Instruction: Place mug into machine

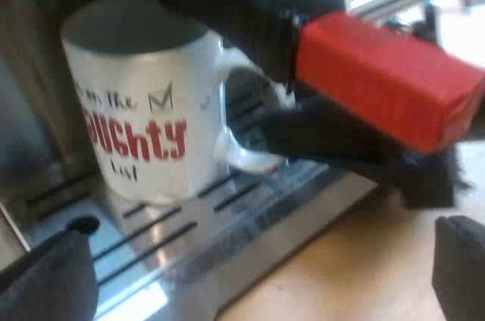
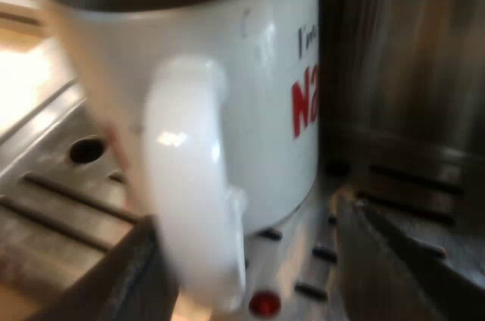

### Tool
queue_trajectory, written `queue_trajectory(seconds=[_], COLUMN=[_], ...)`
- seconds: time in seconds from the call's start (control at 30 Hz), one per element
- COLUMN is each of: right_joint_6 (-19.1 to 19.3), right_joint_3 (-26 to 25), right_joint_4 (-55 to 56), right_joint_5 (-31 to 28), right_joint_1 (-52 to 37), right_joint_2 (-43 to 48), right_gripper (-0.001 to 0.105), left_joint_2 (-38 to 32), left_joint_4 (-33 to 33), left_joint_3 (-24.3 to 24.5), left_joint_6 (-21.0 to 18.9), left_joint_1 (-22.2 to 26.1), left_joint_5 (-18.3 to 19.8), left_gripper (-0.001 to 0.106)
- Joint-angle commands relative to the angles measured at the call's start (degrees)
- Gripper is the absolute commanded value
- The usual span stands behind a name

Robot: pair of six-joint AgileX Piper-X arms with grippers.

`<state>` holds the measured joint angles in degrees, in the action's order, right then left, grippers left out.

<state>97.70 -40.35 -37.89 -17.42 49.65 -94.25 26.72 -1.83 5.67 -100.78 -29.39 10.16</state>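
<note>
Left wrist view: mug (image 1: 144, 109) stood upright on the slotted drip tray (image 1: 227, 222) of the espresso machine (image 1: 30, 71), white with red lettering. Holder handle (image 1: 386, 79), red end out, was locked in the machine's front above the mug's handle side. Right end effector (image 1: 333, 143) was at the mug handle (image 1: 242, 147), under the red end. Left end effector (image 1: 261, 238) was spread wide, holding nothing, off the tray's edge over the wooden table (image 1: 364, 260).

Right wrist view: mug (image 2: 258, 71) sat on the tray grate (image 2: 53, 207), close against the machine's metal wall (image 2: 409, 56). Right end effector (image 2: 250, 230) had its fingers (image 2: 394, 260) apart with the mug handle (image 2: 193, 185) between them. One finger was close beside the handle and the other was clear of it, so nothing was clamped. Small red dot (image 2: 264, 303) showed on the tray just below the handle.
</note>
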Motion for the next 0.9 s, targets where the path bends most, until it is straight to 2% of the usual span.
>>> queue_trajectory(seconds=[0.03, 0.17, 0.33, 0.4, 0.47, 0.57, 0.7, 0.83, 0.9], right_joint_6=[-0.02, -0.02, -0.02, -0.02, -0.02, -0.02, 0.53, 0.66, 1.11], right_joint_3=[2.47, 6.34, 7.08, 7.08, 7.08, 7.08, 7.08, 6.81, 6.09], right_joint_4=[1.0, 1.64, 9.75, 11.98, 14.59, 17.41, 18.73, 18.83, 18.83], right_joint_5=[-0.5, -2.11, -3.71, -6.09, -8.45, -8.83, -11.09, -11.08, -12.15], right_joint_1=[0.67, 2.09, 4.97, 6.41, 8.66, 11.25, 13.89, 16.05, 17.14], right_joint_2=[3.16, 8.23, 14.45, 16.49, 19.7, 23.67, 27.39, 30.92, 31.49], right_gripper=[0.05, 0.05, 0.05, 0.048, 0.04, 0.03, 0.022, 0.0, 0.0], left_joint_2=[-2.13, -5.79, -9.83, -11.21, -12.87, -14.7, -16.61, -18.34, -19.32], left_joint_4=[-0.52, 4.46, 11.23, 14.06, 17.01, 18.99, 23.25, 27.96, 29.25], left_joint_3=[1.24, 2.76, 6.31, 7.73, 9.76, 12.03, 15.27, 18.9, 20.36], left_joint_6=[-0.72, -0.13, 0.85, 0.85, 0.85, 0.85, 0.85, 1.82, 3.76], left_joint_1=[-0.04, -0.04, -0.04, -0.04, -0.04, -0.04, -0.04, -0.04, -0.04], left_joint_5=[0.29, -0.1, -0.1, -0.1, -0.1, -0.1, -0.1, -0.1, -0.1], left_gripper=[0.091, 0.091, 0.091, 0.091, 0.091, 0.091, 0.091, 0.091, 0.091])
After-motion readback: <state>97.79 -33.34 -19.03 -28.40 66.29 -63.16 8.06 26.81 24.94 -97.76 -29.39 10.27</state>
